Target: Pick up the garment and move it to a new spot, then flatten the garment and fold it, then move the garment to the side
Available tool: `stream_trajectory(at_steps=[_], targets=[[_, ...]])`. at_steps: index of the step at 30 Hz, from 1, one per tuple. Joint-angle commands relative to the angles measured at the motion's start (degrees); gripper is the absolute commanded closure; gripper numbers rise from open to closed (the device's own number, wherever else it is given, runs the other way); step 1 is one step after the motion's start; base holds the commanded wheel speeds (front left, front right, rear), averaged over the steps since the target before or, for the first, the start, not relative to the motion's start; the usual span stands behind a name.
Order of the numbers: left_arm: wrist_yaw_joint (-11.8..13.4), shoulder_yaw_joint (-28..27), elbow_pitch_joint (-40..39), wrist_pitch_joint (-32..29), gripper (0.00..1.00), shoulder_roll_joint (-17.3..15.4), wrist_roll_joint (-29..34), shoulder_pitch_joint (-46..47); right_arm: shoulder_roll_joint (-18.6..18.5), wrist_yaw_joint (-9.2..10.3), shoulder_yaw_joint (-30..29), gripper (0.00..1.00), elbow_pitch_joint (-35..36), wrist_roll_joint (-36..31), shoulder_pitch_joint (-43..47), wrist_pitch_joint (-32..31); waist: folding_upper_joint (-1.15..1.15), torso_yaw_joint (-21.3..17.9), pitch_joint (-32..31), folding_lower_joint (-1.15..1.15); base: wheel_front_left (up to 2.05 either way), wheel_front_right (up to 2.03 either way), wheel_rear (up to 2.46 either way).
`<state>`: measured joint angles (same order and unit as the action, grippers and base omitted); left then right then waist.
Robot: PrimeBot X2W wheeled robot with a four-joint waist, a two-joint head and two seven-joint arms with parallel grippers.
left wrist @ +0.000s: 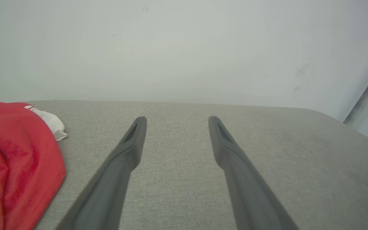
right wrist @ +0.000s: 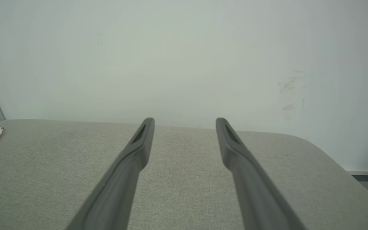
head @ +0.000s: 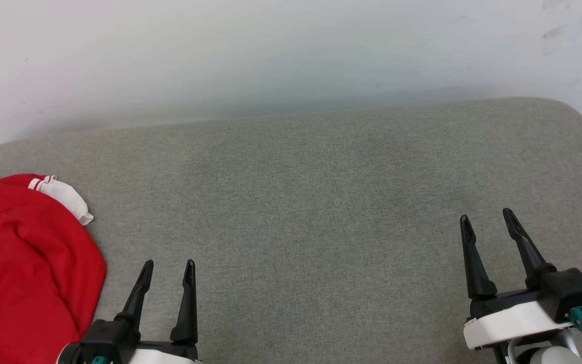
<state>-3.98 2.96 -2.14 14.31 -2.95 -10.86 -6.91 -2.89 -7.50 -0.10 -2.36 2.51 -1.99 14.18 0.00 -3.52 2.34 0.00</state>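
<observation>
So there's just one garment (head: 23, 263), bunched up at the left edge of the grey cushion (head: 321, 192). Two arms over the cushion's near edge: left gripper (head: 169, 264) and right gripper (head: 486, 215), both spread wide, gripping nothing.

Grey cushion (head: 321, 202) bearing red garment (head: 23, 263)

Matt knit cloth garment (head: 28, 268); coarse woven grey surface (head: 321, 192); wall (head: 271, 50) matt, probably painted.
</observation>
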Motion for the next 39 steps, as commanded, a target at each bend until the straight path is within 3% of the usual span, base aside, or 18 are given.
stream_trajectory(at_steps=[1, 13, 31, 39], targets=[[0.2, 0.1, -0.2, 0.6, 0.00, 0.1, 1.2, -0.9, 0.0, 0.02, 0.1, 0.00, 0.0, -1.2, 0.9, 0.6, 0.00, 0.0, -0.1, 0.00, 0.00, 0.00, 0.00], [0.3, -0.9, -0.6, 0.9, 0.00, 0.1, 2.4, -0.7, 0.0, 0.02, 1.5, 0.00, 0.0, -1.3, 1.5, 1.0, 0.00, 3.8, 0.1, 0.00, 0.00, 0.00, 0.00], [-0.8, -4.9, -1.1, 0.9, 0.00, 0.1, 3.2, -3.0, 0.0, 0.03, 6.4, 0.00, -0.7, 0.3, 2.8, 1.0, 0.00, 19.4, -1.7, 0.00, 0.00, 0.00, 0.00], [-0.9, -4.6, -1.5, 0.9, 0.00, 0.1, 3.6, -4.5, 0.0, 0.02, 8.4, 0.00, -0.7, 1.8, 3.2, 1.0, 0.00, 24.5, -2.5, 0.00, 0.00, 0.00, 0.00]])
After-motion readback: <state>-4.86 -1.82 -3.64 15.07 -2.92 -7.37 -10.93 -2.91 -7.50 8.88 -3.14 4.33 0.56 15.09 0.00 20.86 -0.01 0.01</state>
